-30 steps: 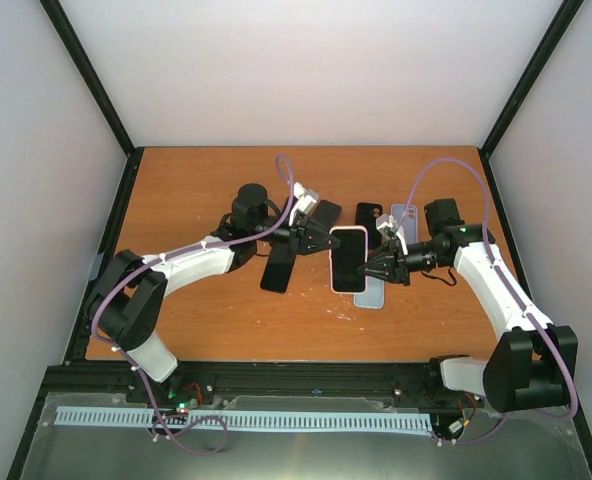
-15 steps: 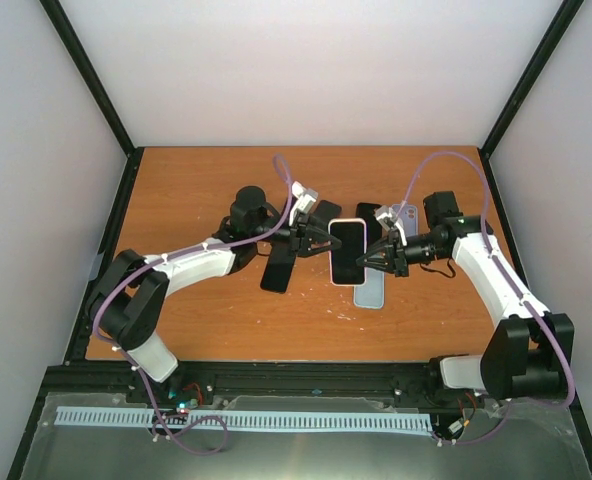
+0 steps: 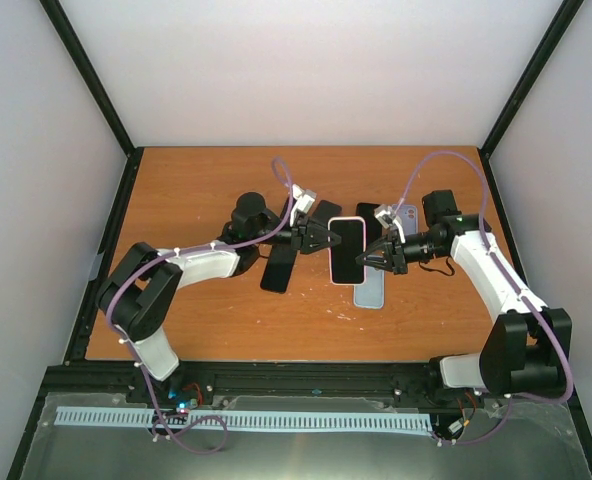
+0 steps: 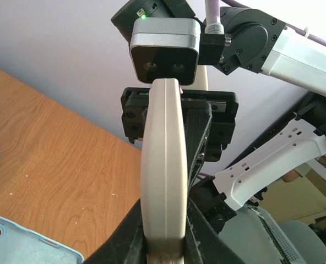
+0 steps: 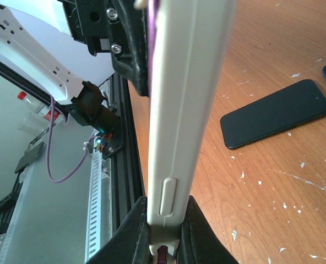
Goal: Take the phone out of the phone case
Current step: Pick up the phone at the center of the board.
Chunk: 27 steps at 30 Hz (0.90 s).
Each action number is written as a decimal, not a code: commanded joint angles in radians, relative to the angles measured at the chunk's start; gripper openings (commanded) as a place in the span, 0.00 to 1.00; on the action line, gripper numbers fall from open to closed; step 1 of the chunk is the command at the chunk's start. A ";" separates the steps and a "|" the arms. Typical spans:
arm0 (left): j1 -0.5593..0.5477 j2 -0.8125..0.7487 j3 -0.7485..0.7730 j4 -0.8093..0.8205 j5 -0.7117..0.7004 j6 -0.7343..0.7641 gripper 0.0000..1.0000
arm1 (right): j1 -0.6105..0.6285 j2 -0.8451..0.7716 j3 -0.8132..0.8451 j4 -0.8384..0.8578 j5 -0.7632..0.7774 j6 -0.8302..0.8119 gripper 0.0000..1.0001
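A phone with a black screen sits in a pale pink case (image 3: 347,251), held above the table between both arms. My left gripper (image 3: 323,240) is shut on the case's left edge. My right gripper (image 3: 369,262) is shut on its right edge. In the left wrist view the case's pale edge (image 4: 163,165) stands upright between the black fingers (image 4: 124,242). In the right wrist view the case's edge with its side button (image 5: 177,137) runs up from the fingers (image 5: 135,231).
A bare black phone (image 3: 278,268) lies on the wooden table left of the held one; it also shows in the right wrist view (image 5: 273,113). A light blue case (image 3: 372,292) lies under the held phone, and other phones lie behind it (image 3: 368,218).
Both grippers moved the cased phone slightly toward the back and left, away from the light blue case. Both grips on the case are shut.
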 commanded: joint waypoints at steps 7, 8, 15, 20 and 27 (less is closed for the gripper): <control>-0.002 0.004 0.069 -0.012 0.047 -0.015 0.03 | 0.007 0.007 0.061 -0.076 -0.014 -0.111 0.29; -0.002 0.005 0.084 -0.041 0.054 -0.016 0.02 | 0.007 0.003 0.066 -0.112 -0.003 -0.159 0.39; 0.005 0.029 0.154 0.008 0.175 -0.145 0.00 | 0.009 -0.058 0.021 -0.260 0.060 -0.445 0.58; 0.006 0.057 0.185 0.070 0.205 -0.252 0.00 | 0.020 -0.102 -0.007 -0.295 0.047 -0.519 0.50; 0.006 0.113 0.215 0.142 0.243 -0.382 0.00 | 0.046 -0.154 -0.050 -0.208 0.091 -0.457 0.39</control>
